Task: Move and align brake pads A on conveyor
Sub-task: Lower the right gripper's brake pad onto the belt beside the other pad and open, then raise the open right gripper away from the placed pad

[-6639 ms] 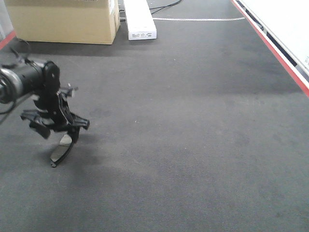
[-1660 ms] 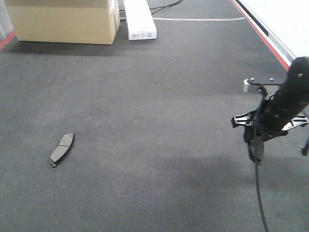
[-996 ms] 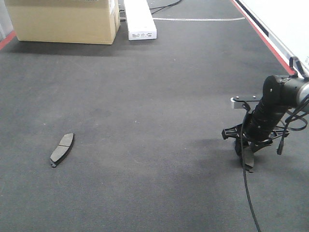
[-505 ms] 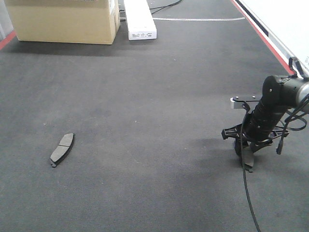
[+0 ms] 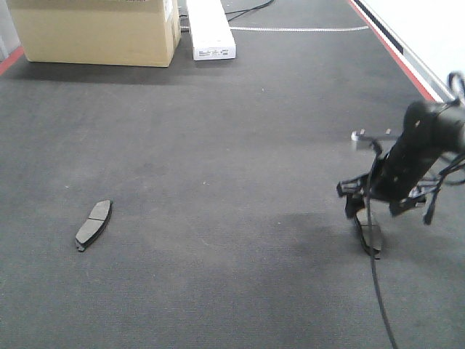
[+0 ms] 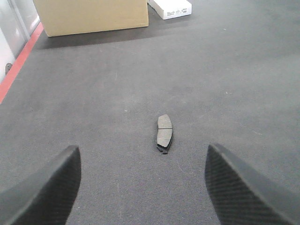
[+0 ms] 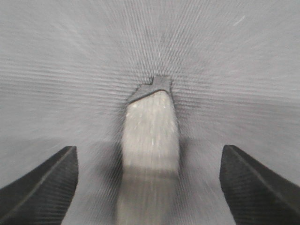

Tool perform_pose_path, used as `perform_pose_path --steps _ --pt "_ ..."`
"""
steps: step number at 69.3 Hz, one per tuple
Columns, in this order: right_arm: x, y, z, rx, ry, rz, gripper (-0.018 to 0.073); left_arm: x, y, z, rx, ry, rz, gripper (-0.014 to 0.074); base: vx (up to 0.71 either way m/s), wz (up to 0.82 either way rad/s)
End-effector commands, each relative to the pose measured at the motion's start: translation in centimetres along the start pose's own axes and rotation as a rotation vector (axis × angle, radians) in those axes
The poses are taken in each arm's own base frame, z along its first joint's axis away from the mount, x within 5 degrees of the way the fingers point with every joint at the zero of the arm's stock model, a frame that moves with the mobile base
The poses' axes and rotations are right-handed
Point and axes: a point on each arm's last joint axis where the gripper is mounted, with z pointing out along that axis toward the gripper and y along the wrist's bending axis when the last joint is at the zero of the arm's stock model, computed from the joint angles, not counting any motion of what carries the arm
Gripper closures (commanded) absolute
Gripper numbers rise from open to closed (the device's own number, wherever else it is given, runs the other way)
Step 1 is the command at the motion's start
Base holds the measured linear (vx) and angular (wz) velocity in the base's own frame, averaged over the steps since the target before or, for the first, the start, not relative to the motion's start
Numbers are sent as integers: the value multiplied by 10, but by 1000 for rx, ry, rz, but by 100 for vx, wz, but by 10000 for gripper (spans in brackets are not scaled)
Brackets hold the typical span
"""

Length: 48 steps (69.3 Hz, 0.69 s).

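Note:
Two brake pads A lie on the dark conveyor. One pad rests flat at the left; in the left wrist view it lies ahead of my left gripper, which is open and well short of it. The other pad lies at the right, just below my right gripper. In the blurred right wrist view this pad lies on the belt between the wide-apart fingers of my open right gripper, touching neither. My left gripper is out of the front view.
A cardboard box and a white carton stand at the belt's far end. Red edge strips run along the right side and the left side. A cable hangs from the right arm.
The left arm left its pad on the belt and withdrew. My right gripper brought a pad down to the belt, opened and lifted slightly; that pad now lies free.

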Motion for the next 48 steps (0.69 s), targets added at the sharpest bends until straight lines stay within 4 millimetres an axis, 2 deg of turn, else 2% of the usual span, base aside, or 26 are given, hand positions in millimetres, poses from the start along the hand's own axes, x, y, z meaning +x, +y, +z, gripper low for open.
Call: perform_pose_path --steps 1,13,24,36,48 --pt "-5 0 -59 13 -159 -4 -14 -12 1 -2 -7 -82 -6 80 0 0" --pt "13 5 -125 21 -332 -14 -2 -12 1 -2 -7 -82 -6 80 0 0" --pt "54 9 -178 30 -503 -18 -3 -12 1 -2 -7 -82 -6 80 0 0" --pt "110 13 -220 39 -647 -22 -3 -12 1 -2 -7 -82 -6 80 0 0" --pt "165 17 -240 42 -736 -26 -3 -12 1 -2 -7 -82 -6 80 0 0"
